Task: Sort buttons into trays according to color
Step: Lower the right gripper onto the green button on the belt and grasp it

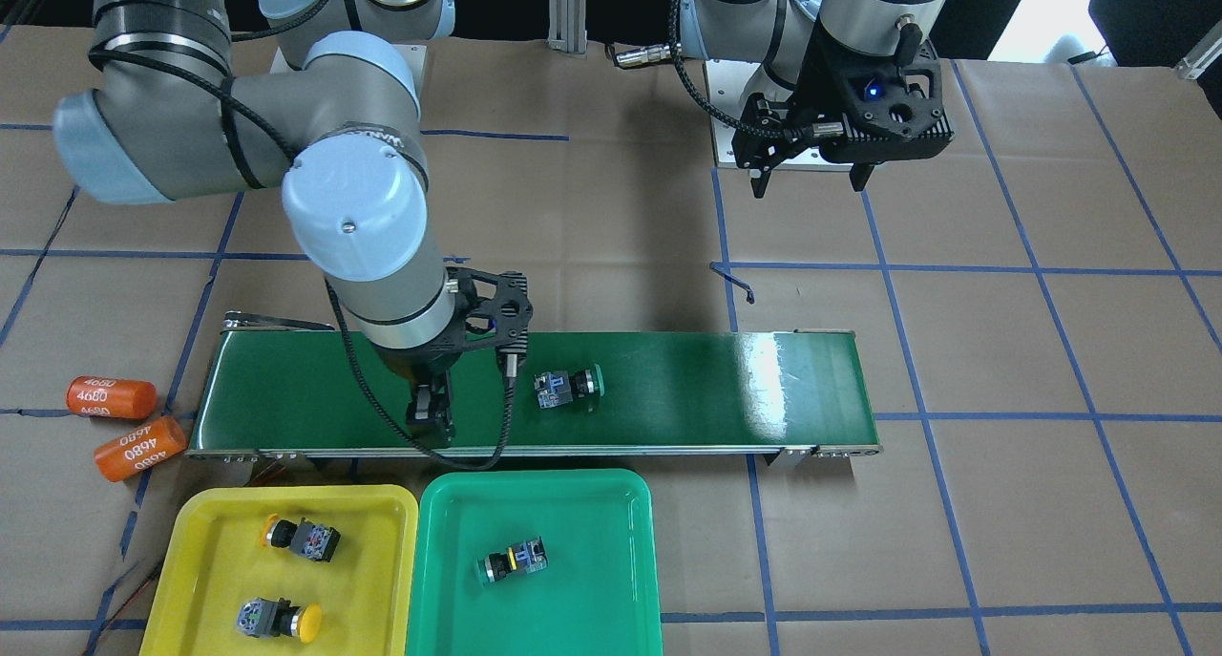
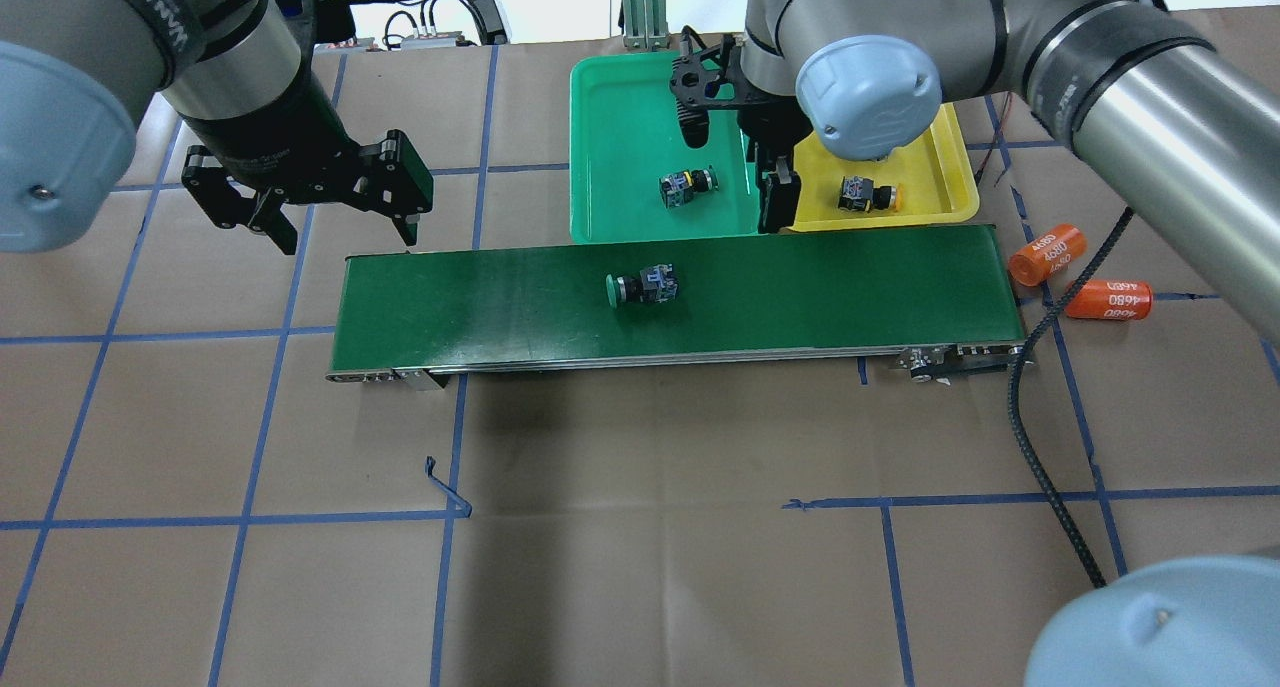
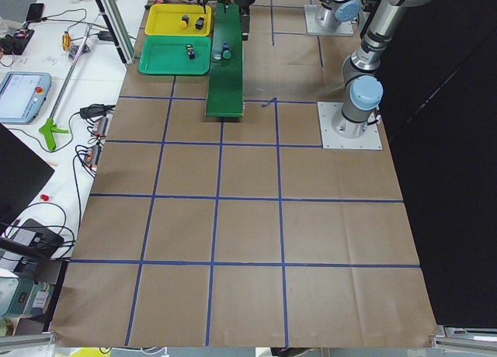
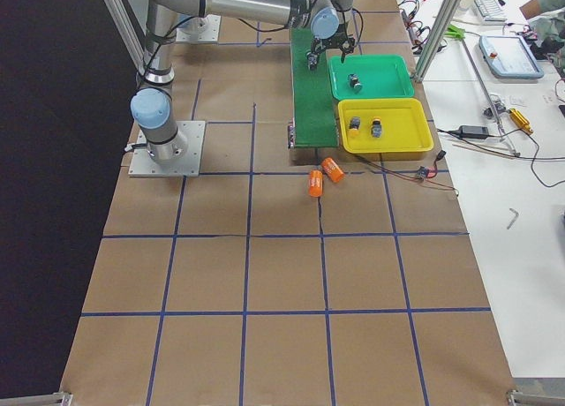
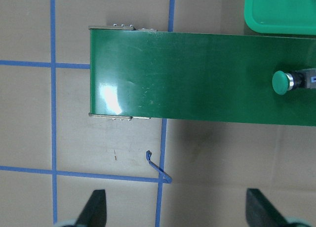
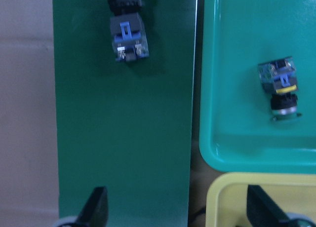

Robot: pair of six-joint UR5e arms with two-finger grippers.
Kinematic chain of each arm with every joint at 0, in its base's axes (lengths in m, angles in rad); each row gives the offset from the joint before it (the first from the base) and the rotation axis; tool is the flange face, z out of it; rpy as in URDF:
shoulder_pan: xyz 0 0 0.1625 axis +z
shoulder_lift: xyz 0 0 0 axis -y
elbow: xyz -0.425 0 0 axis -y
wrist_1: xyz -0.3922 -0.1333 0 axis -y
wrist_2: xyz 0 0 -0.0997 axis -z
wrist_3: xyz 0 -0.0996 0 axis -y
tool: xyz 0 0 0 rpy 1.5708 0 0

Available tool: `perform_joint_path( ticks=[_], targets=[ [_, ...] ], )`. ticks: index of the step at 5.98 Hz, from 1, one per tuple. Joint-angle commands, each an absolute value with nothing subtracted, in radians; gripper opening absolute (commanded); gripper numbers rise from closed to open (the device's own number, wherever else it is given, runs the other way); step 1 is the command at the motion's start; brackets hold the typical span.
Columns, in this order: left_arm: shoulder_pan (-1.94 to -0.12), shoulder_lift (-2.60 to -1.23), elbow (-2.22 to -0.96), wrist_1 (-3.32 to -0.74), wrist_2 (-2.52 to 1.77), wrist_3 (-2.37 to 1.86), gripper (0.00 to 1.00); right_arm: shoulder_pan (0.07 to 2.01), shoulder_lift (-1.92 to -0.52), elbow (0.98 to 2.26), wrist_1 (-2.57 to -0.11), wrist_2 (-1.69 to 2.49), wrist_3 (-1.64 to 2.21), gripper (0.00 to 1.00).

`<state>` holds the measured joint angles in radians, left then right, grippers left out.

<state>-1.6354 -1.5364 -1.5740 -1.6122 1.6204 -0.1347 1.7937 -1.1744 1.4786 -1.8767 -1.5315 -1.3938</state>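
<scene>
Nearest the operators' edge, two trays sit side by side with their rims touching. The shallow yellow plastic tray (image 1: 377, 565) holds two yellow-capped push-button switches, one (image 1: 301, 538) toward the belt and the other (image 1: 277, 619) nearer the front, both on their sides; the shallow green plastic tray (image 1: 601, 599) holds a single yellow-banded push-button switch (image 1: 513, 562) on its side near the middle, its cap hard to tell from the tray.

Just beyond the trays runs the long dark-green conveyor belt (image 1: 687, 393); about midway along it the green-capped push-button switch (image 1: 568, 387) lies on its side, cap pointing toward the robot's left; two orange cylinders marked 4680 (image 1: 110, 396) lie on the paper off the belt's end on the robot's right.

The right gripper (image 1: 431, 432) hangs over the belt's tray-side edge, above where the two trays meet; its wrist view shows the fingertips (image 6: 98, 207) spread wide with nothing between them; the green-capped switch lies near it on the belt, off toward the robot's left, outside the span of the fingers and not touched.

Farthest, on the robot's side of the belt, the left gripper (image 1: 810, 183) hovers above the brown paper-covered table with blue tape lines (image 1: 1002, 350); its fingers stand wide apart and empty; the green-capped switch is well apart from it, showing only at the edge of its wrist view.
</scene>
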Motion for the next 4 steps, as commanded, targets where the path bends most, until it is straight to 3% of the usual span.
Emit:
perform_joint_path(
  ticks=[1,3,4],
  targets=[
    [-1.643,-1.548,-1.575,-1.598,1.609,-0.135,0.98,1.879,-1.146,1.617,-2.125,-1.500,-1.344,1.00],
    [-1.646,-1.555,-1.575,-1.554,1.570,-0.133,0.98,1.865,-1.144,1.731,-2.297,-1.518,-1.367,1.00],
    [-1.649,-1.560,-1.575,-1.552,1.568,-0.133,0.98,1.847,-1.146,1.744,-2.296,-1.522,-1.367,0.90]
  ],
)
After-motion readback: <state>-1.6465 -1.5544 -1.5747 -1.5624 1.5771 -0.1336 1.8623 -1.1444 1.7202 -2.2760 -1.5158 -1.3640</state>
